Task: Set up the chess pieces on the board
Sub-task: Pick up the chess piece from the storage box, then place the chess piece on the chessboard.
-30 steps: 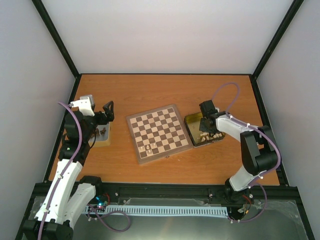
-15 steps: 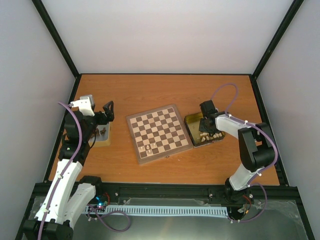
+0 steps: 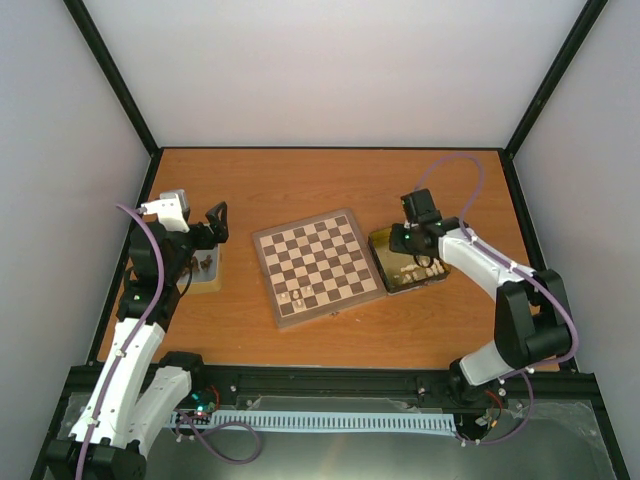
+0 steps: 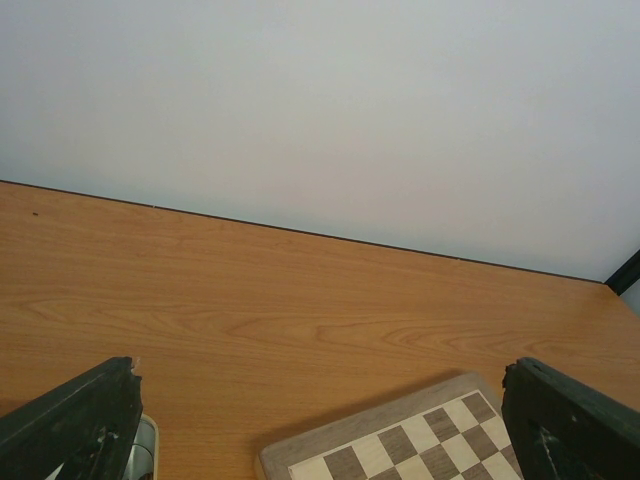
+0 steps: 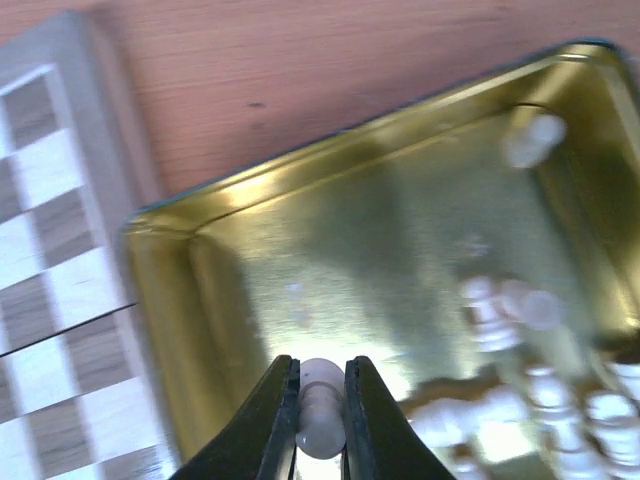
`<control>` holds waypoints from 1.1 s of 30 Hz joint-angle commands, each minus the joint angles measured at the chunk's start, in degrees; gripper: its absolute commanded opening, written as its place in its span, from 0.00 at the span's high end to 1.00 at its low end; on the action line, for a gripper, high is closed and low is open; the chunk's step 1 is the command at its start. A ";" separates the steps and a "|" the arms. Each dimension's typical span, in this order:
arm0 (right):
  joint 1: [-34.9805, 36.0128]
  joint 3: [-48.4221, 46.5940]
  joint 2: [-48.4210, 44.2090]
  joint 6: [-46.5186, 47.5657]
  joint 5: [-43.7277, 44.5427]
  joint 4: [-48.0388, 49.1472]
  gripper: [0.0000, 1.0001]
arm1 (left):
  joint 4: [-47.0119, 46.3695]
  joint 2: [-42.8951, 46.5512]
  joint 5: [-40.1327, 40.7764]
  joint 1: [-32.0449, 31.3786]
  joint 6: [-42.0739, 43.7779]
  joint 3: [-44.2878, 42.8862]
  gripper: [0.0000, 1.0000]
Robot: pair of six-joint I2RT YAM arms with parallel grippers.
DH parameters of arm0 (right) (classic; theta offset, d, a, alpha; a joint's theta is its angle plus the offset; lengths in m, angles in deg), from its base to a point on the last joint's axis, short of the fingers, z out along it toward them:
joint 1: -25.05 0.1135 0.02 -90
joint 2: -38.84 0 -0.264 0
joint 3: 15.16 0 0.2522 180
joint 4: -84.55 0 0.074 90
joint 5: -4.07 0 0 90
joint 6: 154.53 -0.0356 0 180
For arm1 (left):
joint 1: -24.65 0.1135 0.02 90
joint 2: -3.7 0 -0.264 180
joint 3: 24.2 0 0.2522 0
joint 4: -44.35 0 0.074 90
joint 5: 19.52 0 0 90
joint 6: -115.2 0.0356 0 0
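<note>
1. Right gripper (image 5: 321,372), lower centre of the right wrist view: fingers are pressed in on one cream-white chessman (image 5: 320,432), pinching it by its rounded upper part. It hangs over the lower-left part of the gold tin (image 5: 170,290). Its foot is clear of the tin floor.
2. Left gripper (image 4: 320,375): fingers are spread wide in the bottom corners of the left wrist view, with nothing between them. In the overhead view it sits at frame left, above the silver tray (image 3: 207,282) that carries the dark chessmen (image 3: 204,262).
3. Chessboard (image 3: 318,265): centre of the overhead frame, between tray and tin. A few pieces (image 3: 295,295) stand near its lower-left corner and the other squares look bare. Judged: the task is at an early stage.
4. Loose white chessmen (image 5: 520,300) lie jumbled at the right side of the tin.
5. Handling, judged: each piece is very light, rigid and smooth, narrower than a finger. Its rounded profile can twist or squirt out of the pads.
6. Best hold, judged: across the waist just under the head, with the axis upright.
7. Risk, judged: the narrow foot tips on release, and the pieces already standing are easily knocked.
</note>
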 commanded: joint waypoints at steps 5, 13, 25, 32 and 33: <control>14.41 -6.75 1.95 -1.85 -2.29 -1.58 0.89 | -1.20 -0.01 -0.37 -0.19 -0.64 -1.44 0.00; 27.97 -12.97 12.61 -1.48 -1.32 -3.59 0.88 | -1.11 0.14 -0.28 -0.19 -0.65 -1.46 0.00; 32.69 -15.03 17.51 -2.38 -5.72 -4.42 0.87 | -1.04 0.39 -0.29 -0.19 -0.64 -1.46 0.00; 34.96 -15.94 20.12 -4.39 -4.75 -4.42 0.87 | -1.01 0.43 -0.33 -0.19 -0.69 -1.47 0.00; 35.14 -16.05 20.33 -4.73 -4.32 -4.51 0.87 | -1.02 0.45 -0.37 -0.19 -0.67 -1.43 0.00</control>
